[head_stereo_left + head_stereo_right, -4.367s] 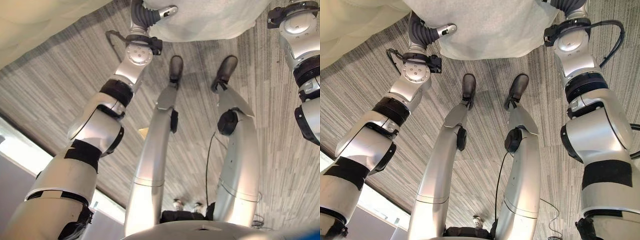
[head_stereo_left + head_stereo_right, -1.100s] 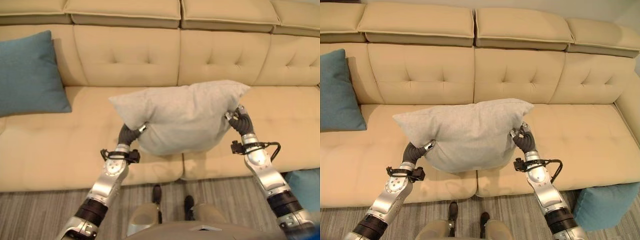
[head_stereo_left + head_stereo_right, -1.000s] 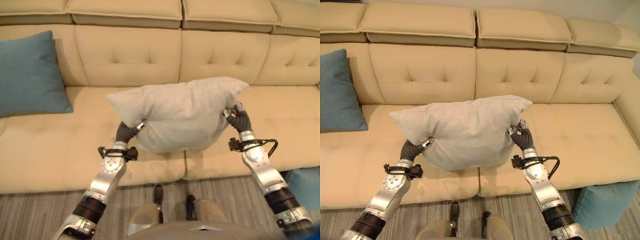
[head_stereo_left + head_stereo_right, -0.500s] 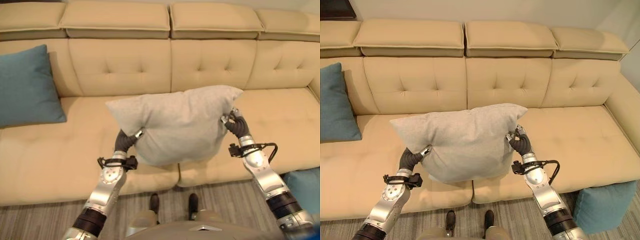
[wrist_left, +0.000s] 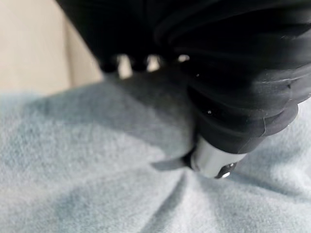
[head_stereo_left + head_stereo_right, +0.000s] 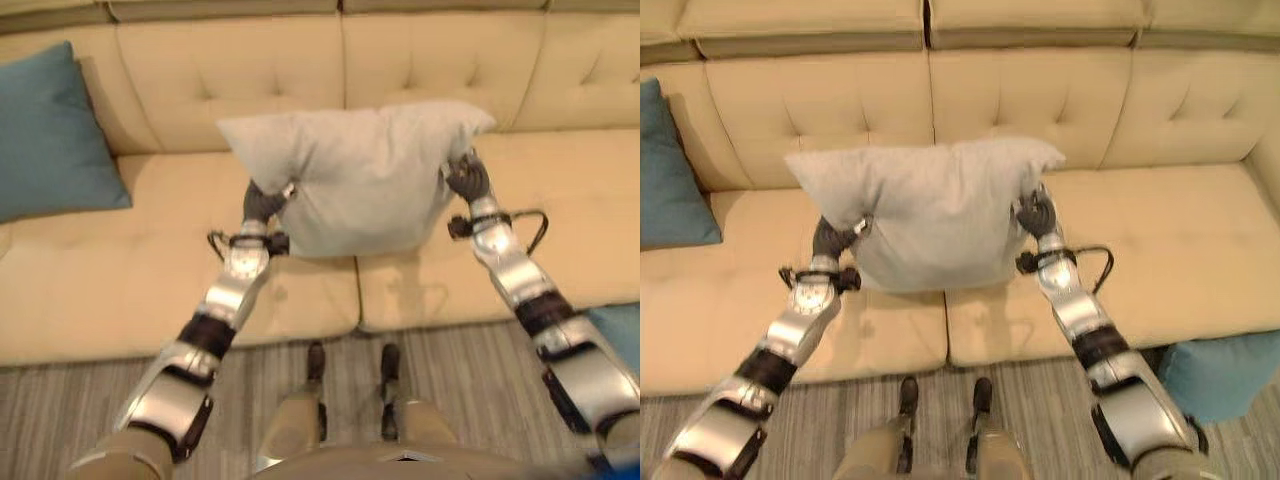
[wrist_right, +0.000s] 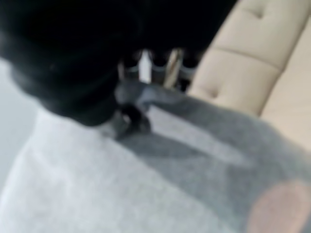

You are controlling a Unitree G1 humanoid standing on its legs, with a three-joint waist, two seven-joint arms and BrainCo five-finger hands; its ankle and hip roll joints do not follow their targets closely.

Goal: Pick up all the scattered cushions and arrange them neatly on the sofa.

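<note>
Grey cushion [image 6: 925,210] — farther toward sofa [image 6: 1160,260] backrest, clutched by left hand [image 6: 835,238] and right hand [image 6: 1035,213].

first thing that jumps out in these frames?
The grey cushion, held up between the left hand and right hand over the middle of the beige sofa, close to the backrest. Next, a teal cushion leaning at the sofa's left end, and a teal object on the floor at the right.

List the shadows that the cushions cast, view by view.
Left eye view: the grey cushion darkens the sofa seat just beneath it; the teal cushion shades the backrest beside it. Right eye view: same shadow under the grey cushion.
</note>
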